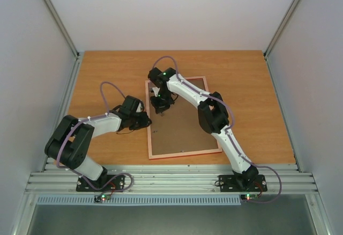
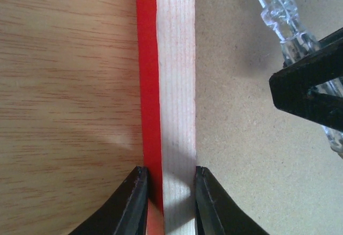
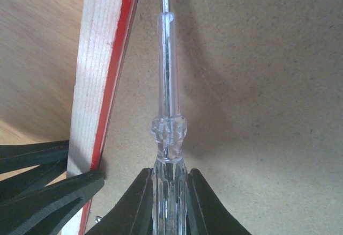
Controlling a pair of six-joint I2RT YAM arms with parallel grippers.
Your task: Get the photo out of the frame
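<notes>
Frame (image 1: 182,153) lying back-up on the counter (image 1: 107,74), both arms reaching to its left rail.
Open wood is showing all round the frame; its brown backing board (image 1: 179,133) is facing up, and the photo is out of sight. The left jaws are pinching the left rail from both sides, nearly closed. The right jaws are clamping a clear-handled screwdriver (image 3: 167,106), its shaft lying over the board just beside that rail.

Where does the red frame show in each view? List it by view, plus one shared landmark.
Top external: the frame lies mid-table, back up.
Left wrist: its left rail runs vertically at centre.
Right wrist: the same rail slants along the left.
Shared landmark: the brown backing board.
</notes>
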